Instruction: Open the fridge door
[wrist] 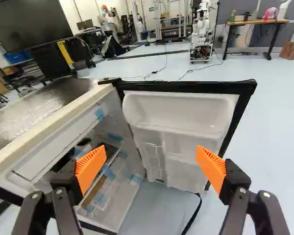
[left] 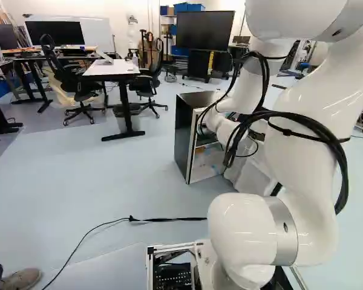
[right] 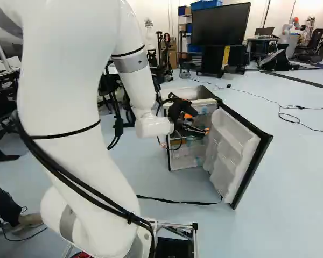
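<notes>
In the right base view my gripper [right: 191, 123] is in front of the small fridge [right: 189, 156], near the opening between body and door. The fridge door [right: 243, 156] stands swung out wide, its white shelved inner side showing. In the wrist view the gripper [wrist: 149, 169] is open, with its orange pads far apart and nothing between them. Ahead of it is the door's white inner liner [wrist: 179, 117]; the fridge body [wrist: 44, 127], with glass shelves and blue tape inside, lies ahead and to one side. The left base view shows the fridge's dark side [left: 184, 136], with the arm hiding most of the door.
A black strap [right: 177, 201] runs over the floor below the door. Behind the fridge stands a large screen [right: 220, 24] on a wheeled stand. Desks and chairs [left: 78, 78] are farther off, and another robot [wrist: 202, 34] stands at the back. A person's shoe [left: 21, 278] is near the base.
</notes>
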Robot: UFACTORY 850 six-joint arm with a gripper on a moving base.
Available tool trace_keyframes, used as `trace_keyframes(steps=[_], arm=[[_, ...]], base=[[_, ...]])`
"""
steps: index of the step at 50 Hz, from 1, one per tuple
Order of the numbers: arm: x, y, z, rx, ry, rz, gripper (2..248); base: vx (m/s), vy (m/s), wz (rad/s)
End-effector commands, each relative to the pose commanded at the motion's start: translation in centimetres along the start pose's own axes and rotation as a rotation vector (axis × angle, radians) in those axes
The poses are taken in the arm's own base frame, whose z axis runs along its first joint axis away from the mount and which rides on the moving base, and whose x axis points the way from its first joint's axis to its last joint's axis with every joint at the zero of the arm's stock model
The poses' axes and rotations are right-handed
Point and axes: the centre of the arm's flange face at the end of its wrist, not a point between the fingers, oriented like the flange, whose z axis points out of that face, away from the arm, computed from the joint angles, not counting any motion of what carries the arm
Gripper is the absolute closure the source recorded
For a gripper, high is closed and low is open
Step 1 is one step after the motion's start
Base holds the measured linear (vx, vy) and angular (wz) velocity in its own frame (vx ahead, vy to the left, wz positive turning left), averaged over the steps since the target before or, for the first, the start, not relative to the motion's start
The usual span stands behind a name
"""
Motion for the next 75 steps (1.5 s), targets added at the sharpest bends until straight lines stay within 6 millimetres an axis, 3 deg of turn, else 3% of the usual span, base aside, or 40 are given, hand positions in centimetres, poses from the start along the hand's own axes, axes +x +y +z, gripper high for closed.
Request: trace_keyframes(steps=[49,75], arm=[[-1.6,-1.5,-10.7,0.475,-0.053,-0.245,3],[-2.9,-1.1,-14.6,0.647,-0.064,-0.350,3]], base=[[0.000,0.000,0.000],[0.000,0.000,0.000]])
